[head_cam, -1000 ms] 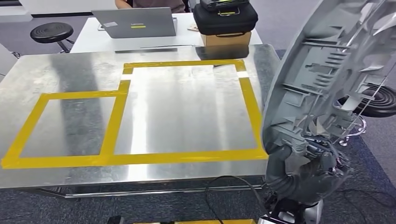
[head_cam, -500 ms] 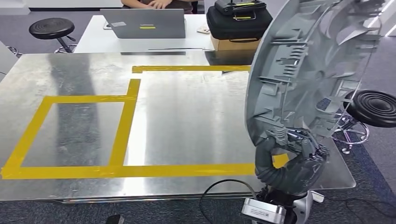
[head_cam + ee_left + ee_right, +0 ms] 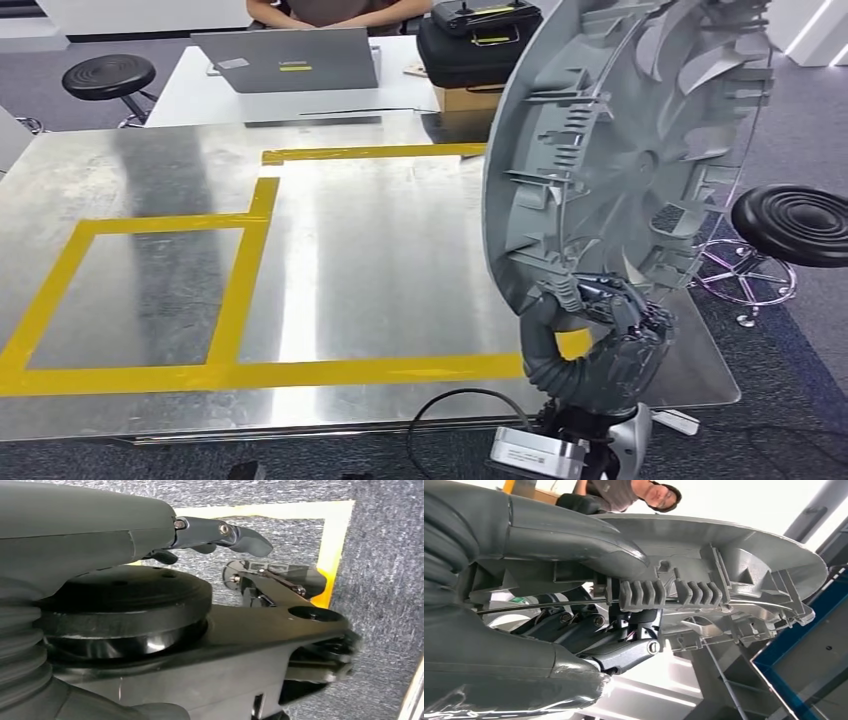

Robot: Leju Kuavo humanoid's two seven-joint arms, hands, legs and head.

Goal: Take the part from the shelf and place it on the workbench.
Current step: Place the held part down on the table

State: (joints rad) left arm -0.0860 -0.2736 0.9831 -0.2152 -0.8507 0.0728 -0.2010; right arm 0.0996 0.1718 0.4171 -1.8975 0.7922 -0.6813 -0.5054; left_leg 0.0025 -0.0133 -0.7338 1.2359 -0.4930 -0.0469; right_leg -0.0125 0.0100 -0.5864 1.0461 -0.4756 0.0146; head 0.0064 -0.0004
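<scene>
Grey ribbed plastic disc-shaped part (image 3: 620,150) is standing on edge above the steel counter's (image 3: 400,250) right end; our right hand (image 3: 600,345) is gripping its lower rim, fingers (image 3: 624,652) clamped, probably for lowering inside the yellow tape outline (image 3: 240,290). Left hand (image 3: 220,535) is hanging with nothing held.

Matt grey plastic part (image 3: 620,160), brushed-metal workbench (image 3: 400,260)

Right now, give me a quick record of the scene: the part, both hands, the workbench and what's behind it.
part: large grey ribbed round part, held upright on edge over the workbench's right end
right hand: grips the part's lower rim
left hand: holds nothing, fingers apart, over grey carpet
workbench: metal top with yellow tape outlines, part not yet set down
behind: laptop, black case, person seated
</scene>
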